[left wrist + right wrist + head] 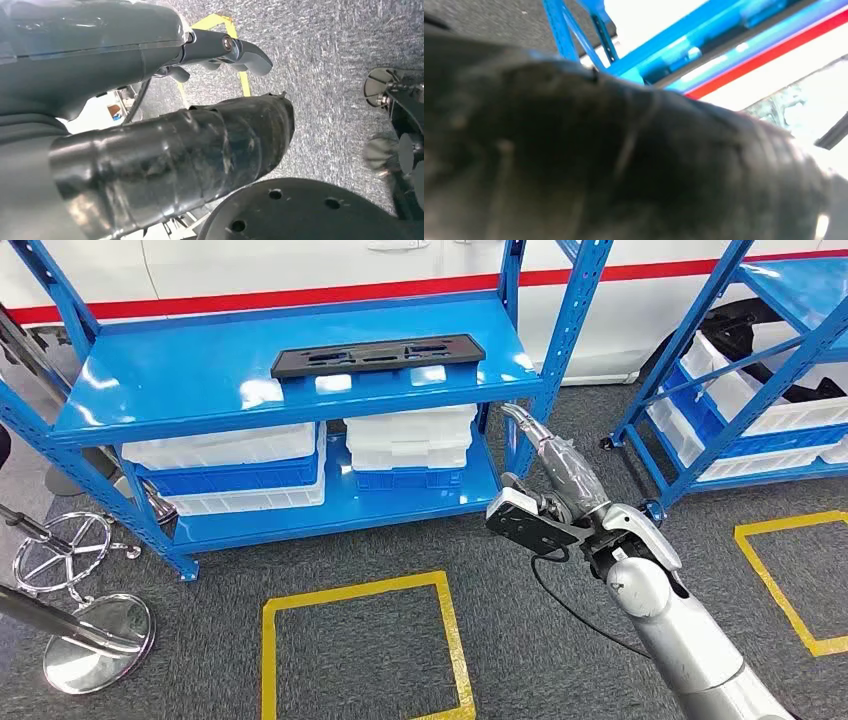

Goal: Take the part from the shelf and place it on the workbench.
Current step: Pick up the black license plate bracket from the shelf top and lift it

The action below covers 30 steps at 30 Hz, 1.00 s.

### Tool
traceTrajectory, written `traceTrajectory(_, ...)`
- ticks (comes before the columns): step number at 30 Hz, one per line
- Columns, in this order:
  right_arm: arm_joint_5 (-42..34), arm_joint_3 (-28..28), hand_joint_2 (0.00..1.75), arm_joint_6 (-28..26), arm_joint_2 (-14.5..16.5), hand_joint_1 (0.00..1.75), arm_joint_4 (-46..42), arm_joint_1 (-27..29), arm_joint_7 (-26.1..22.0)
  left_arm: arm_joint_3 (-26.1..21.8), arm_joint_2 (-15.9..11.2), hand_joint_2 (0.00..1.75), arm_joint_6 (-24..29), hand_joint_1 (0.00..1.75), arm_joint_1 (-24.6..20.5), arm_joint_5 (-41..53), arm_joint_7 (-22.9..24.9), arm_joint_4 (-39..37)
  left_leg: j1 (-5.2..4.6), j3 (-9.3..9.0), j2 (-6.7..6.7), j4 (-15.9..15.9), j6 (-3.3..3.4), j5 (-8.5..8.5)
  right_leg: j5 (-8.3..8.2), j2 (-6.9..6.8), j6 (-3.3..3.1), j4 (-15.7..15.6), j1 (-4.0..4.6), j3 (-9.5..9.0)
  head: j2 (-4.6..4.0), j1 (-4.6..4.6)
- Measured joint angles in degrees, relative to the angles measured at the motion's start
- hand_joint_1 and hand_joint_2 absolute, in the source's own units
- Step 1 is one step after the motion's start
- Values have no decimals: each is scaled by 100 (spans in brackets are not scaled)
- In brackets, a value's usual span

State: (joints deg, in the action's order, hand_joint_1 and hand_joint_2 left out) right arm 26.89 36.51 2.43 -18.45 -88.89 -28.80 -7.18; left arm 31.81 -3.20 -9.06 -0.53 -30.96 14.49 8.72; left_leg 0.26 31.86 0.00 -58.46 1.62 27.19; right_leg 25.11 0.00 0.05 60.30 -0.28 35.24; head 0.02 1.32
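Right arm, silver and smooth, reaches up from the lower right of the head view toward the blue shelf. Its right hand is stretched forward beside the shelf's front right post, with nothing visible in it; whether the fingers are apart or together I cannot tell, because the hand is seen from behind. In the right wrist view a dark blurred surface covers most of the picture, with blue shelf bars behind it. The left hand hangs over the grey carpet; its thick dark thumb and one darker finger above it are seen, nothing is between them, and how the other fingers lie I cannot tell.

The part, a long flat black piece with several cut-out openings, lies on the glossy top level of the shelf, near the middle and well apart from the right hand. On the lower level stand white plastic trays stacked on blue crates; what is inside them is hidden.

On the carpet, yellow tape forms a square outline before the shelf. At the left a shiny chrome stool base stands
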Motion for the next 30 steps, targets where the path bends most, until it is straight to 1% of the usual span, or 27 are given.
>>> traceTrajectory(2,-23,4,0,15,0,0,3,-8,-10,8,-1,0,-7,0,-2,6,-11,0,1,3,1,11,-29,3,13,2,-23,-26,8,-6,0,1)
traceTrajectory(3,-43,8,0,30,0,0,5,-18,-23,15,-3,0,-15,0,-7,10,-21,0,-3,-3,4,23,-60,11,25,7,-51,-64,7,-22,0,1)
traceTrajectory(4,-59,9,0,39,1,0,8,-19,-34,20,-10,0,-21,0,-12,13,-32,0,-3,-15,7,28,-90,27,26,7,-79,-85,-12,-43,0,2)
traceTrajectory(5,-70,10,0,46,1,0,9,-24,-47,24,-16,0,-28,0,-18,14,-40,0,-5,-7,8,-26,-117,72,32,8,-115,-115,-32,-82,0,4)
traceTrajectory(6,-76,10,0,51,2,0,9,-30,-60,29,-23,0,-34,0,-24,15,-45,0,-5,53,8,-182,-140,161,37,8,-151,-150,-52,-127,0,10)
traceTrajectory(7,-80,10,0,54,2,0,11,-34,-68,34,-27,0,-38,0,-27,17,-48,0,2,185,6,-458,-158,291,49,4,-183,-175,-63,-172,0,16)
traceTrajectory(9,-82,11,0,61,2,0,25,-36,-74,49,-28,0,-43,0,-24,19,-49,0,13,630,4,-1236,-183,575,93,1,-218,-180,-52,-224,-1,23)
traceTrajectory(10,-82,13,0,63,2,0,33,-32,-75,54,-29,0,-44,0,-19,19,-50,0,18,829,5,-1525,-192,622,121,4,-223,-175,-48,-247,-1,23)
traceTrajectory(11,-82,15,0,63,2,0,41,-29,-78,57,-30,0,-45,0,-13,19,-50,0,20,943,5,-1629,-196,557,152,10,-219,-169,-46,-276,0,23)
traceTrajectory(12,-82,17,0,63,2,0,48,-28,-80,58,-33,0,-46,0,-7,19,-50,0,22,932,7,-1491,-190,370,187,15,-212,-165,-46,-318,0,25)
traceTrajectory(13,-82,19,0,63,4,0,52,-28,-84,59,-37,0,-46,0,1,19,-50,0,22,814,18,-1148,-173,103,228,14,-202,-164,-46,-372,0,25)
traceTrajectory(14,-82,20,0,63,6,0,57,-28,-88,59,-44,0,-47,0,11,18,-50,-1,14,655,60,-751,-144,-124,272,9,-186,-164,-42,-426,-1,23)
traceTrajectory(15,-82,21,0,63,7,0,61,-30,-92,61,-51,0,-47,0,16,18,-50,-1,-3,496,96,-385,-112,-269,317,1,-157,-159,-28,-468,-1,23)
traceTrajectory(16,-82,22,0,64,8,0,65,-31,-96,63,-55,0,-47,0,15,16,-50,-2,-21,393,127,-146,-80,-328,351,-12,-127,-164,-16,-495,-1,21)
traceTrajectory(17,-84,23,0,64,5,0,69,-32,-100,66,-59,0,-48,0,10,15,-50,-2,-36,350,138,-42,-52,-307,367,-29,-92,-167,0,-516,-1,20)
traceTrajectory(19,-88,28,0,66,5,0,73,-32,-109,70,-59,0,-49,0,-10,13,-50,-2,-29,304,75,23,-1,-282,377,-67,-36,-156,5,-543,0,19)
traceTrajectory(20,-91,35,44,66,5,0,73,-34,-114,72,-59,0,-50,0,-13,12,-50,-2,-17,257,41,53,30,-273,392,-74,-11,-76,-2,-530,0,17)
traceTrajectory(21,-95,41,87,66,3,0,73,-41,-118,73,-58,0,-51,0,-14,12,-50,-2,-7,202,9,77,66,-259,442,-68,11,88,-12,-456,1,16)
traceTrajectory(22,-99,47,131,66,-2,0,74,-48,-121,74,-58,0,-52,0,-15,12,-50,-2,1,149,-24,96,97,-240,532,-58,34,358,-23,-310,1,15)
traceTrajectory(23,-103,50,175,66,-7,0,78,-51,-122,77,-58,0,-53,0,-10,12,-50,-2,0,115,-54,100,121,-215,651,-44,57,703,-34,-103,1,13)
traceTrajectory(24,-105,52,175,66,-11,0,85,-49,-123,78,-58,0,-54,0,-8,12,-50,-2,-1,92,-92,98,135,-189,784,-36,74,1048,-41,135,1,14)
traceTrajectory(25,-106,57,175,67,-13,0,96,-41,-123,80,-59,0,-54,0,-5,13,-50,-2,-4,66,-135,94,139,-159,870,-32,86,1311,-48,351,0,14)
traceTrajectory(26,-106,62,175,67,-14,0,107,-33,-123,82,-60,0,-54,0,-1,16,-50,-2,-6,32,-182,89,138,-126,861,-30,91,1408,-51,490,0,14)
traceTrajectory(27,-106,67,175,68,-14,0,115,-30,-123,85,-60,0,-54,0,2,20,-50,-2,-6,-15,-234,83,133,-86,722,-21,86,1301,-51,530,0,14)
traceTrajectory(28,-106,72,175,68,-16,0,121,-30,-123,88,-60,0,-54,0,4,24,-50,-2,-7,-73,-285,79,124,-44,469,5,73,1011,-49,475,0,14)
traceTrajectory(29,-106,78,175,68,-21,0,123,-31,-123,91,-58,0,-54,0,12,27,-50,-2,-4,-119,-334,80,114,-1,168,80,51,619,-47,372,0,13)
traceTrajectory(30,-106,85,175,69,-28,0,127,-31,-124,94,-51,0,-54,0,12,27,-51,-2,-1,-152,-382,80,96,34,-36,186,23,277,-42,281,-1,21)
